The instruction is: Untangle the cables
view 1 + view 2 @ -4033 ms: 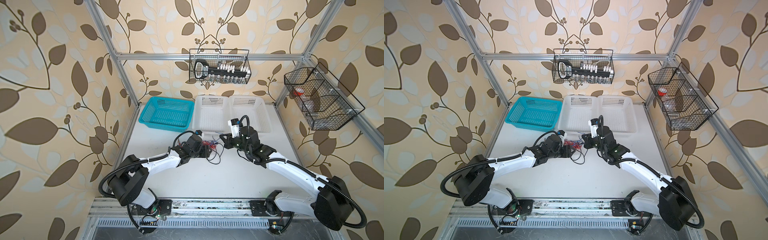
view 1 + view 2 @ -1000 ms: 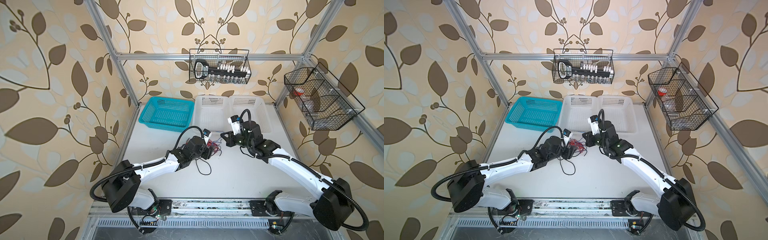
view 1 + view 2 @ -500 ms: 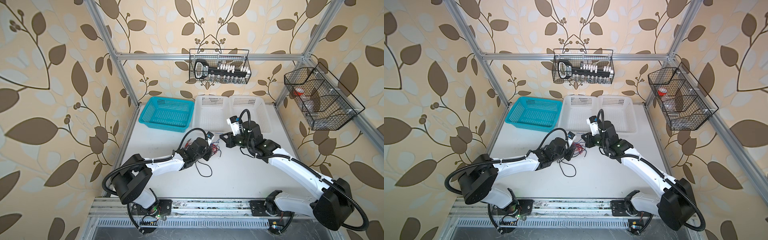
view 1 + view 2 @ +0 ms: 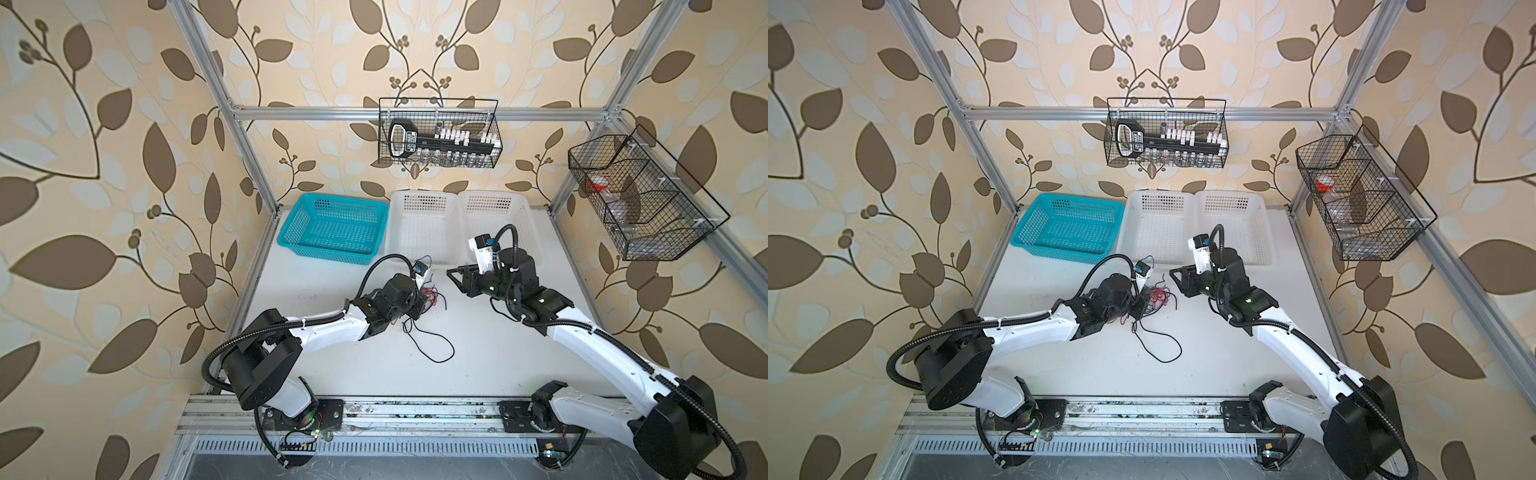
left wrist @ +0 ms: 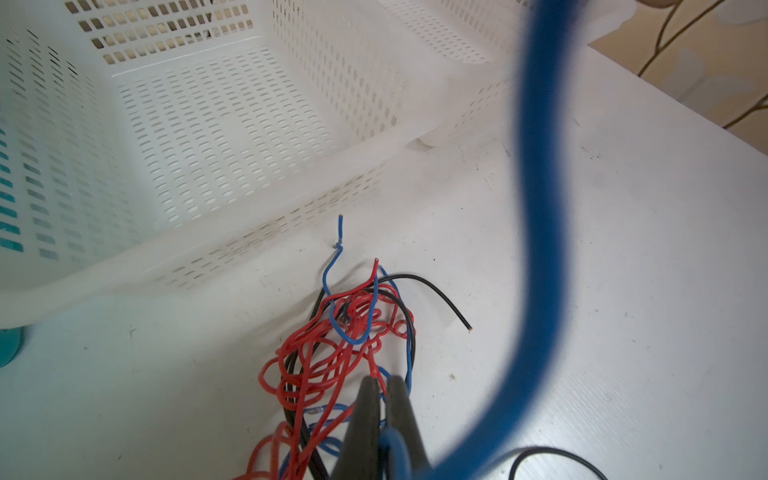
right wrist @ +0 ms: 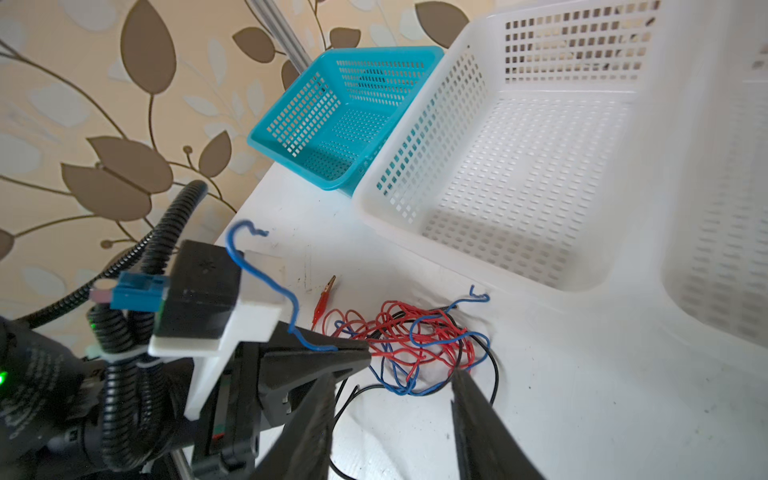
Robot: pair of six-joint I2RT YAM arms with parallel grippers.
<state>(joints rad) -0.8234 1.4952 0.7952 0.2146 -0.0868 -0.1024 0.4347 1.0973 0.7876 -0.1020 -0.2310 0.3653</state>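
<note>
Left wrist view: left claw point(image 5: 382, 380) pinches a blue strand of the cables point(image 5: 328, 353); the tangle stretches toward the white basket point(image 5: 249, 237); right claw point(image 6: 395, 374) stands spread.

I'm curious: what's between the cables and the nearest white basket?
Nothing: only bare table separates the cables from the white basket, in the left wrist view.

This is a robot test cell in a lab: two arms point(image 4: 324, 332) are bolted to a metal rail point(image 4: 415, 409) at the edge of a white table point(image 4: 498, 353), boxed in by an aluminium frame point(image 4: 311, 113). Leaf wallpaper point(image 4: 104, 166) covers the surrounding walls. Wire baskets point(image 4: 386, 141) hang from the frame, and plastic baskets point(image 4: 328, 254) stand at the table's back.
</note>
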